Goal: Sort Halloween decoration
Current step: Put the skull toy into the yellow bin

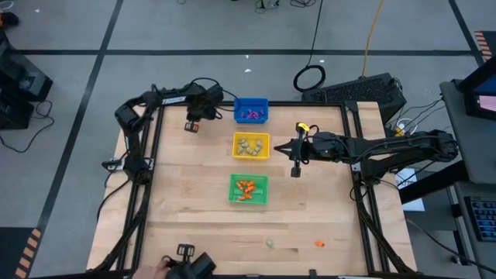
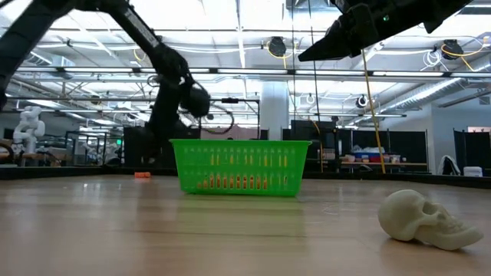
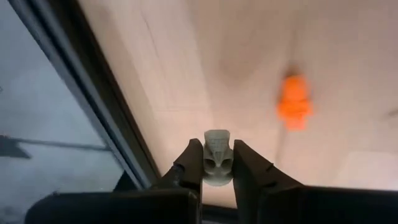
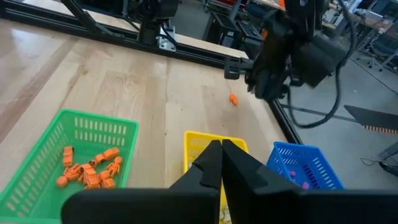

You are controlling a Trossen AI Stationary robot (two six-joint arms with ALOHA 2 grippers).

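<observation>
Two matte-black jointed arms — black cables looped alongside, a yellow tag [image 1: 302,127] on the right one.

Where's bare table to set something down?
Bare wood lies between the green bin and the near edge's pale skull and orange trinket. It is crowded around the blue bin, yellow bin, left gripper and right gripper.
</observation>
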